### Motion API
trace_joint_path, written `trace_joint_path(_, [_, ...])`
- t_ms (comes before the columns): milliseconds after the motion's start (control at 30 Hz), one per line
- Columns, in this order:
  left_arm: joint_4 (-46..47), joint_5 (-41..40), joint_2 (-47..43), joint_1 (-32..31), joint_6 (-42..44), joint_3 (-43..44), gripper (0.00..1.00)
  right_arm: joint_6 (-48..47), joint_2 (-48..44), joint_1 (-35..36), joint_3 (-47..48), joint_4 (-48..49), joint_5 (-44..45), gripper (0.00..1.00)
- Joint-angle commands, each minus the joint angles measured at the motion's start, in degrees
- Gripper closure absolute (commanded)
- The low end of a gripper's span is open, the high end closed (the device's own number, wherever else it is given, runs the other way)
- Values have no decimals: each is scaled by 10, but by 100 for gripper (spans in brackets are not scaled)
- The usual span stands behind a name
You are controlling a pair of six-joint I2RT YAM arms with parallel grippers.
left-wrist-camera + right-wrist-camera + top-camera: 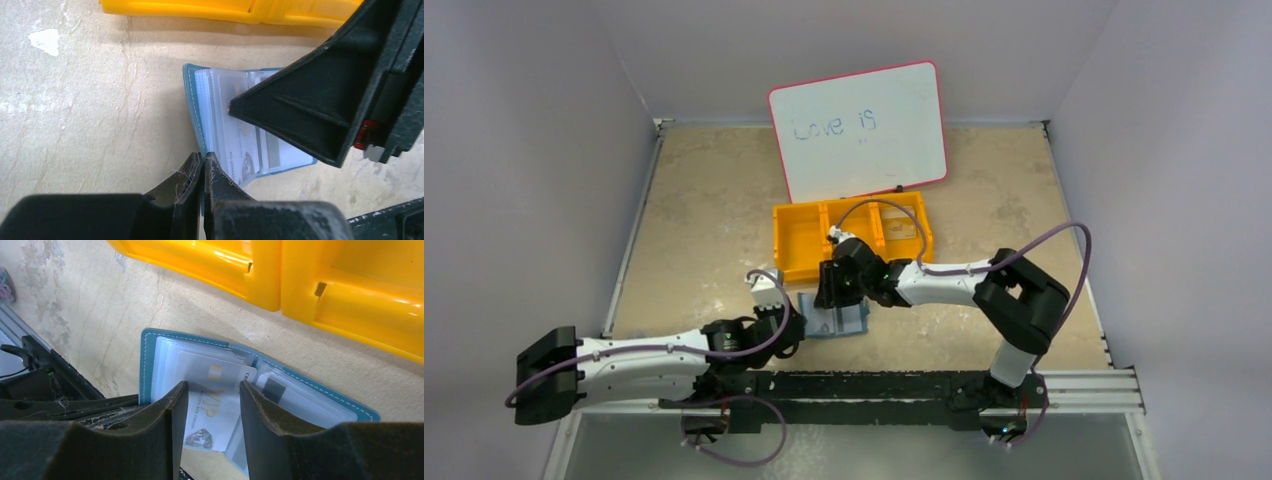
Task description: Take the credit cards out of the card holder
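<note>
1. Top view: shows a small teal-blue bifold leather card holder (842, 322) lying open on the beige stone-look table (704, 220), just in front of the orange three-compartment plastic bin (796, 245) and close to the table's near edge. Places the left gripper (792, 325) at the holder's left edge and the right gripper (836, 290) over its far part, hiding much of it. Leaves bare tabletop to both sides. Sets a pink-rimmed rectangular whiteboard (859, 130) beyond the bin.

2. Left wrist view: shows the left gripper (202, 161) closed, tips pinched on the holder's teal cover edge at its near corner. Reveals pale greyish credit cards (235, 145) in clear sleeves, one corner poking past the holder's near edge. Loses the holder's right half behind a black right-gripper finger (310, 100). Cuts the bin off at the top.

3. Right wrist view: shows the right gripper (210, 390) with jaws apart, clamping nothing, straddling a white card printed "VIP" (215, 407). Hides that card's sides behind the fingers. Leaves only a narrow strip of table between holder and bin wall (260, 270). Keeps the small print unreadable.
</note>
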Motion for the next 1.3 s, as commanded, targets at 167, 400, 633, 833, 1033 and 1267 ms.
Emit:
trace_joint_path(167, [-45,-43,86,0,-16,47,100,42,-60,1,-41,24,-2,55])
trace_joint_path(400, [-30,-42,124,0,-19,54,100,76,-73,-2,-78,59,-25,52])
trace_joint_path(633, [-33,-46,108,1,-25,47,100,112,-58,-7,-107,95,-30,55])
trace_joint_path(833, [-36,-55,54,0,-26,47,80,125,-63,-8,-119,111,-32,57])
trace_joint_path(1033, [-7,-47,-16,0,-12,33,71,127,-61,-11,-121,115,-35,58])
trace_joint_path(1267, [3,-36,18,1,-23,19,73,127,-63,-12,-121,113,-33,58])
